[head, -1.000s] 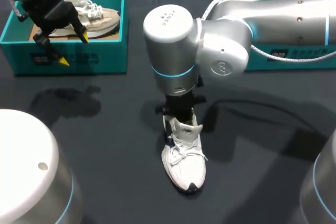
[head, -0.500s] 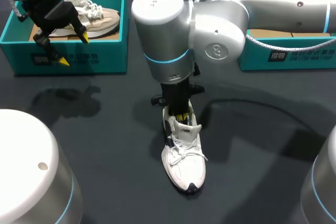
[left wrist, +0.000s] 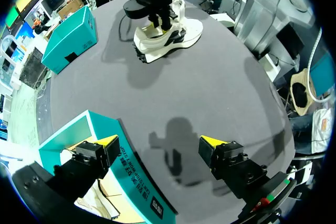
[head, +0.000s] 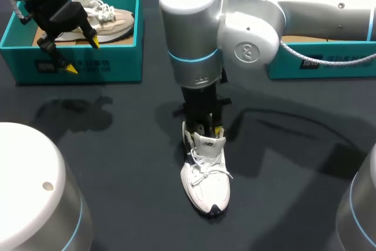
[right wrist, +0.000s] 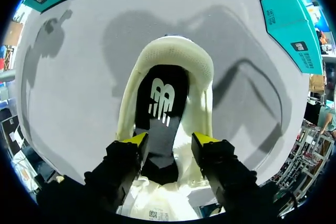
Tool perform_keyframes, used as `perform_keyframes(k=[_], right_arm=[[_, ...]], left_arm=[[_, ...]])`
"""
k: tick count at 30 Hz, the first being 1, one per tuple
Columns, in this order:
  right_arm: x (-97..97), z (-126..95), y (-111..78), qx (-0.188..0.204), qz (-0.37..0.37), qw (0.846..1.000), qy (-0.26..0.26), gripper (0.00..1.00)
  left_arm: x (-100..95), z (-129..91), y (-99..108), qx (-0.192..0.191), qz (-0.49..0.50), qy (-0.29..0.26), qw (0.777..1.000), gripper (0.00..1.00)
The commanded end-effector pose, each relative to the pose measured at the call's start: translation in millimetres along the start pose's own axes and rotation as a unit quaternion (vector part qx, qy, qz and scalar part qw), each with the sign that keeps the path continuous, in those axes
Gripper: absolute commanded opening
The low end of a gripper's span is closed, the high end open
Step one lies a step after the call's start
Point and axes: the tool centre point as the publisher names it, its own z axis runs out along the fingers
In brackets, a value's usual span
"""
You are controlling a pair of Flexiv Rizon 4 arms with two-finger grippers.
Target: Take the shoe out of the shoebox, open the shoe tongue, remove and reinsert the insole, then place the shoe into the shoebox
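A white shoe (head: 205, 176) stands on the dark table, toe toward me. My right gripper (head: 209, 130) hangs straight over its heel opening. In the right wrist view the right gripper (right wrist: 170, 140) is open, its yellow tips on either side of the tongue, touching nothing. The black insole (right wrist: 161, 103) lies flat inside the shoe (right wrist: 202, 72), ahead of the fingers. My left gripper (head: 82, 55) is open over the front wall of a teal shoebox (head: 88, 66) at the far left. In the left wrist view the left gripper (left wrist: 160, 142) holds nothing, and the shoe (left wrist: 168, 32) shows far ahead.
A beige shoe (head: 111, 16) lies in the left shoebox. A second teal box (head: 329, 66) stands at the far right behind my right arm. The left shoebox wall (left wrist: 126, 171) runs under the left fingers.
My right gripper has opened from shut and lifted slightly within the shoe's opening. The shoe stays in place. The left arm has not moved.
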Motion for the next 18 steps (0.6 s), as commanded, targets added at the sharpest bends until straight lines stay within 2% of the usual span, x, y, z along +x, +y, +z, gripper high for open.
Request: perform_keyframes(k=[1,12,18], right_arm=[[4.7,-1.3,-5.4,-0.005,-0.001,1.000,-0.006,1.00],[8.8,-8.0,-9.6,-0.007,-0.007,1.000,-0.011,1.00],[8.0,-7.0,-19.9,-0.001,0.000,1.000,-0.005,1.00]], left_arm=[[-0.1,-0.4,-0.2,-0.001,0.000,0.001,1.000,1.00],[-0.1,-0.4,-0.2,-0.001,0.000,0.001,1.000,1.00],[-0.1,-0.4,-0.2,-0.001,0.000,0.001,1.000,1.00]])
